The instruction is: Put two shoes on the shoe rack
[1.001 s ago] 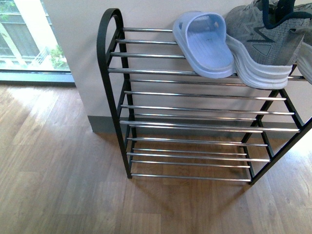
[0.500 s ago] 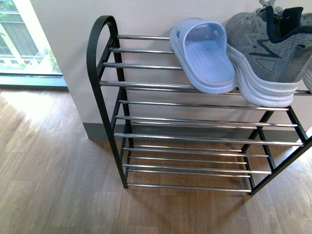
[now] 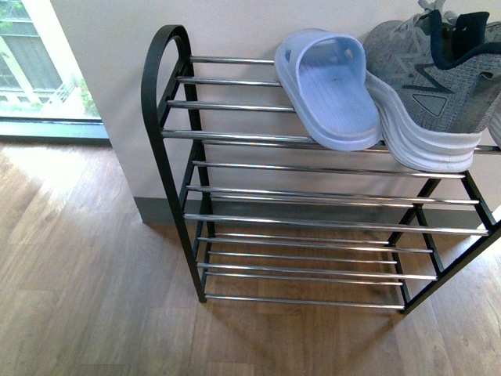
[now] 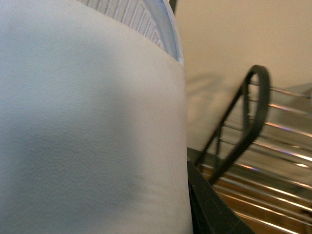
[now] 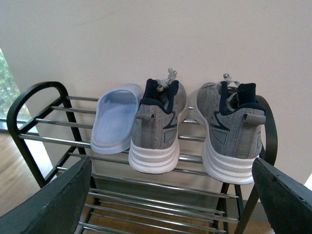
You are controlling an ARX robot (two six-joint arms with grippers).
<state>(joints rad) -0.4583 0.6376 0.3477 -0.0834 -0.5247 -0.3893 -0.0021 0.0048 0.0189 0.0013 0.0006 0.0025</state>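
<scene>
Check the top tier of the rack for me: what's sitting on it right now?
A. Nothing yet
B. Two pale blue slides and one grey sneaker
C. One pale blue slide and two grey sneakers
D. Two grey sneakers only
C: the right wrist view shows one pale blue slide beside two grey sneakers, all heels-out on the shoe rack's top bars.

Wood-plank floor (image 3: 94, 298) runs beneath a plain cream wall (image 3: 227, 27) with grey skirting (image 3: 156, 210). A window (image 3: 31, 70) at far left shows outdoor greenery.
</scene>
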